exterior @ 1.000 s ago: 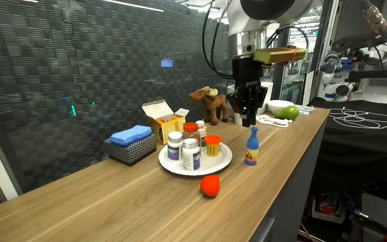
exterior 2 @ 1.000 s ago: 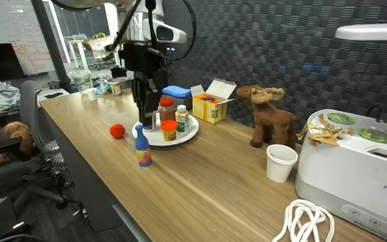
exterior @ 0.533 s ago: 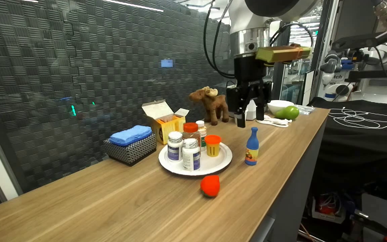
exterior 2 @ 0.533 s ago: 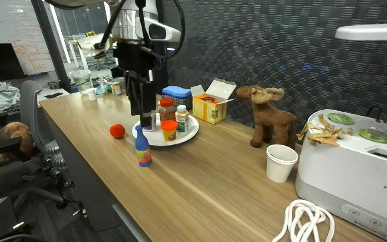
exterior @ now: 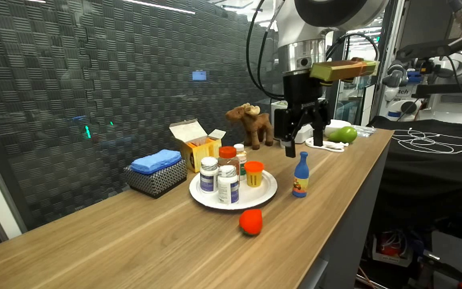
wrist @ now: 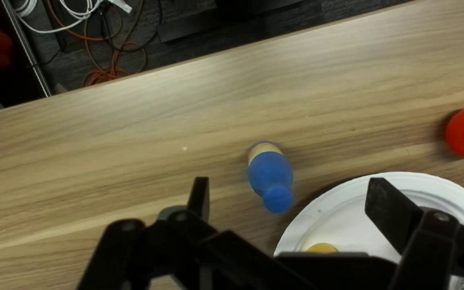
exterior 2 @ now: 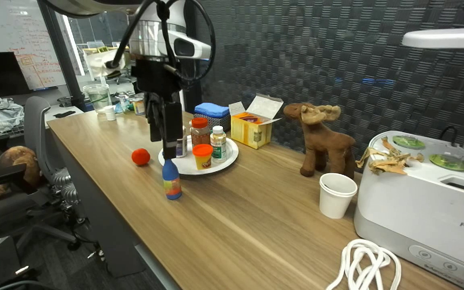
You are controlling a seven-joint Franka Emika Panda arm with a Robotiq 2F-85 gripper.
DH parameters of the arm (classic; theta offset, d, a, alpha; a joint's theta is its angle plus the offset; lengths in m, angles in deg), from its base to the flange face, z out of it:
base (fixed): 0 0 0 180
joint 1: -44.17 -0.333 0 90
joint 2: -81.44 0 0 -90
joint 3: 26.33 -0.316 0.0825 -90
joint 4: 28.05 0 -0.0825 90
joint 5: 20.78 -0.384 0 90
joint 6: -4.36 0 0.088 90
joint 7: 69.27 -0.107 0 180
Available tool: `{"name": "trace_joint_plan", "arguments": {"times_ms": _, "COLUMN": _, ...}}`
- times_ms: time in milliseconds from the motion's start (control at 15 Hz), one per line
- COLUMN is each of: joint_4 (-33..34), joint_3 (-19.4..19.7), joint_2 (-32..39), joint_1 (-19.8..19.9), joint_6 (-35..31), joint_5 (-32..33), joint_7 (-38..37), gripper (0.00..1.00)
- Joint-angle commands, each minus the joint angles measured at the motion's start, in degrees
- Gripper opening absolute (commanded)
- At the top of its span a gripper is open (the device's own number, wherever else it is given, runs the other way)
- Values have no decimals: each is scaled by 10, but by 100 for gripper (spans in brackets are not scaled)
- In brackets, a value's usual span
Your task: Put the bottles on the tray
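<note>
One blue bottle (exterior: 300, 178) looks left to move. It stands up on the desk (exterior: 134, 241), right of the middle of the frame in an exterior view, near the tray (exterior: 251, 196) but not on it. The fingers (wrist: 389, 205) are wide apart and hold nothing. In the wrist view the blue bottle shows at the middle of the frame, between the fingers, with a gap on each side. So the step now is most likely reaching for it. Next, the fingers should go down around its neck, close, lift it, and set it on the bare part of the tray, lower right on it in an exterior view, with no bump to the rest.

Five stand on the one tray: two white bottles (exterior: 228, 185), one bottle with a green label (exterior 2: 218, 145), one red jar (exterior 2: 200, 135), one yellow tub (exterior 2: 203, 159). With the blue bottle, that makes six. Off the tray: one red thing (exterior: 251, 221), one yellow box (exterior 2: 251, 133), one moose (exterior 2: 324, 141).
</note>
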Motion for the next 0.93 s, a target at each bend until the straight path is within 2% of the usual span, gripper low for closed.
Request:
{"name": "trace_joint_plan", "arguments": {"times_ms": 0, "joint_4": -11, "joint_3": -1, "joint_2": -11, "joint_1": -2, "joint_6": -6, "joint_5": -9, "joint_7": -4, "gripper": 73}}
{"name": "trace_joint_plan", "arguments": {"times_ms": 533, "joint_4": -15, "joint_3": -4, "joint_2": -16, "joint_1": -3, "joint_6": -3, "joint_5": 0, "joint_7": -16, "gripper": 11}}
{"name": "trace_joint_plan", "arguments": {"times_ms": 667, "joint_4": -15, "joint_3": -4, "joint_2": -17, "joint_1": -3, "joint_6": -2, "joint_5": 2, "joint_7": -19, "gripper": 7}}
{"name": "trace_joint_plan", "arguments": {"times_ms": 867, "joint_4": -6, "joint_3": -5, "joint_2": -19, "joint_1": -3, "joint_6": -2, "joint_5": 12, "joint_7": -23, "gripper": 10}}
